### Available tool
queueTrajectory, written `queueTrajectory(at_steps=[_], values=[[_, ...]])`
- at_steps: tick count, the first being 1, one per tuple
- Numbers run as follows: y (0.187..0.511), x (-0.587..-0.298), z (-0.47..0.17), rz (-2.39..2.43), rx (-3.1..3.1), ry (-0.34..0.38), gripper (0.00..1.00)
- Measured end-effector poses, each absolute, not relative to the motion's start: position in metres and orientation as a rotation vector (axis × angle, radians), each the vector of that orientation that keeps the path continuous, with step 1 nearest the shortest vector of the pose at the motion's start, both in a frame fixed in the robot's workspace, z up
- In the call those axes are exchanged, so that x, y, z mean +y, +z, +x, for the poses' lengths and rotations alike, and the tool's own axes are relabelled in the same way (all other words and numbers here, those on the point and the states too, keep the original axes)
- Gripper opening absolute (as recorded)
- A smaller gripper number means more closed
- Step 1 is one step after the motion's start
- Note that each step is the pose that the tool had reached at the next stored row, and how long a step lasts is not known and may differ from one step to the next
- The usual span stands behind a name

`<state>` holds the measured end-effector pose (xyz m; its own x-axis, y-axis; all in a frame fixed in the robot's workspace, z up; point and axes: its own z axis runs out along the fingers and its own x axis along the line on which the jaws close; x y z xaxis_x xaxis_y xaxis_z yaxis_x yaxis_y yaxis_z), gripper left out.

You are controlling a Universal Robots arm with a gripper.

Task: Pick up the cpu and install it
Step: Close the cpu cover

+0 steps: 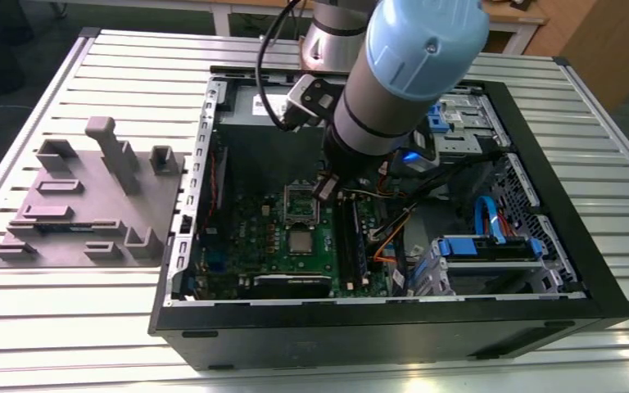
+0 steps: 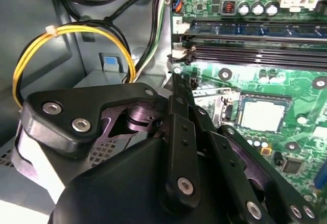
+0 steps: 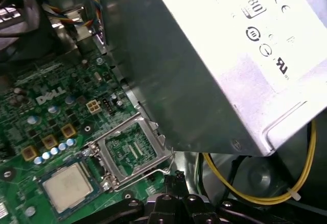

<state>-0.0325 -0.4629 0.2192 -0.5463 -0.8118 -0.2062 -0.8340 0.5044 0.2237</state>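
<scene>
The open computer case lies on the slatted surface, a grey moulded plate beside it at the exterior view's left. The arm reaches steeply down into the case, its end effector above the green motherboard near the open socket frame. Its fingers are pressed together. The cpu lies flat on the motherboard just beside that frame; it looks light, rigid, smooth-topped and probably fragile underneath, best gripped by opposite edges.

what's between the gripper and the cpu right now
Nothing visible. The cpu lies bare in its socket on the motherboard, with the load plate swung open beside it. The gripper hangs above the board near it, with open air between.
</scene>
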Motion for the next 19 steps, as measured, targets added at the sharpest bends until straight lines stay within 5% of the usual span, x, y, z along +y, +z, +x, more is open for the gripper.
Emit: queueTrajectory(at_steps=[19], values=[[0.2087, -0.4573, -0.0324, -1.452, 2.646, 0.487, 0.1]])
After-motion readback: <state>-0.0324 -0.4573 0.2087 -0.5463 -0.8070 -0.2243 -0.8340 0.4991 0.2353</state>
